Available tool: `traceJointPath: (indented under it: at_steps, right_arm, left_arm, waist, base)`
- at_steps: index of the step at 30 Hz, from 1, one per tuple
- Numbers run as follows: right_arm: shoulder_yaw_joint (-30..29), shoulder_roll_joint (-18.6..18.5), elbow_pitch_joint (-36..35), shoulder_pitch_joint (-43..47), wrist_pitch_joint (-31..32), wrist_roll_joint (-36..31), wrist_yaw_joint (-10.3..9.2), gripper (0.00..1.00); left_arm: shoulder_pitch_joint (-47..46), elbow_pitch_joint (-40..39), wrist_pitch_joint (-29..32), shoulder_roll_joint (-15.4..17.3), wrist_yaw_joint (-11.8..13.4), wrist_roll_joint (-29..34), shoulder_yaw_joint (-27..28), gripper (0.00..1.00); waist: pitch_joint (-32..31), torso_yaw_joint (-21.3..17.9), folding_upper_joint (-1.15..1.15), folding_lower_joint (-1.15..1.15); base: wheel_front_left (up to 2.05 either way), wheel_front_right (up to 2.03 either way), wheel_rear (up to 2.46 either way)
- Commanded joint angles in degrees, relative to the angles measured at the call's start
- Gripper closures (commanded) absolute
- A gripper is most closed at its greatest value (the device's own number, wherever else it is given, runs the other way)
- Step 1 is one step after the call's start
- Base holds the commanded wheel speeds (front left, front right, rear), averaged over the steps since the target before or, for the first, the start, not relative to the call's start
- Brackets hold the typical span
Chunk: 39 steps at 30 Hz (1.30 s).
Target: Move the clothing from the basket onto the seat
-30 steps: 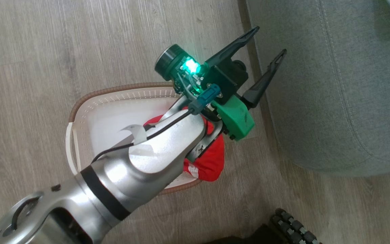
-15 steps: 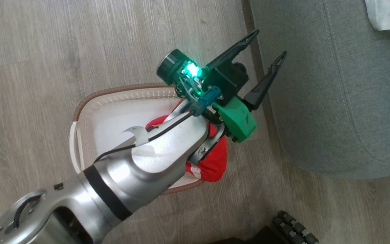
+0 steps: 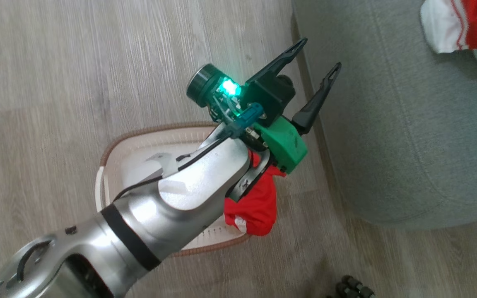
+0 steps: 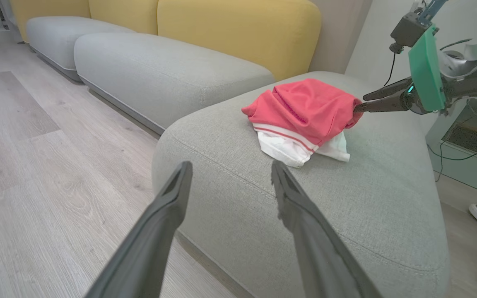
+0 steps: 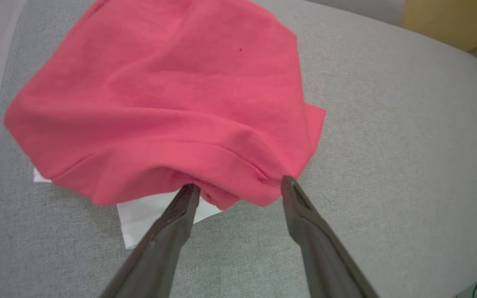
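On seat (image 5: 387,124), far right: jersey (image 5: 172,103) lies bunched. Right hand (image 5: 240,186) spread wide at its hem, gripping nothing. Left hand (image 3: 321,52) wide open, empty, near seat edge. Shorts (image 3: 255,211) drape over basket (image 3: 139,136) rim. Judged: jersey delivered; next, reach down and pinch shorts.

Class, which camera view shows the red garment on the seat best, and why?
The left wrist view: the whole garment lies on the seat, white trim showing. The right wrist view crops the garment at its top edge; the head view catches just a corner of the garment at its upper right.
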Motion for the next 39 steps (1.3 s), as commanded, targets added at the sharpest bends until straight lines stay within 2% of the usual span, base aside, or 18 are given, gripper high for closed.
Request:
traceJointPath:
  at_steps: [1,10,17,25,32,39]
  right_arm:
    - [1.6,-3.51,-0.43,0.03,-0.29,0.58,-0.02,0.0]
    - [7.17,-4.95,-2.61,-2.22,-0.4,1.99,-0.02,0.0]
    - [11.45,-5.15,-5.79,-2.56,-4.0,1.79,-0.02,0.0]
    - [14.46,-4.82,-9.29,-0.61,-9.93,1.61,-0.02,0.0]
    - [13.46,-5.39,-12.96,2.52,-14.97,2.25,-0.02,0.0]
    - [7.02,-5.23,-15.41,8.98,-17.87,3.05,-0.02,0.0]
  left_arm:
    - [0.26,-1.68,-0.68,-0.42,-0.4,-0.23,2.36,0.0]
    - [6.11,-3.99,-0.7,2.05,-1.38,0.6,6.77,0.0]
    - [11.93,-6.89,-0.7,4.57,-1.48,1.11,10.71,0.0]
    - [18.17,-10.29,-0.71,8.87,-0.06,0.57,15.0,0.0]
    - [23.13,-14.37,-0.71,12.37,1.73,-0.13,18.78,0.0]
    - [28.69,-17.9,-0.71,14.85,3.72,-0.47,22.89,0.0]
  waist:
    - [-3.14,-0.45,0.0,0.0]
    - [-10.27,-1.06,0.0,0.0]
    - [-16.62,-0.24,0.0,0.0]
    - [-21.94,1.63,0.0,0.0]
    - [-24.17,3.75,0.0,0.0]
    - [-25.41,5.95,0.0,0.0]
  base:
    - [0.0,0.0,0.0]
    - [0.0,0.0,0.0]
    - [0.0,0.0,0.0]
    - [0.0,0.0,0.0]
    - [0.0,0.0,0.0]
    - [0.0,0.0,0.0]
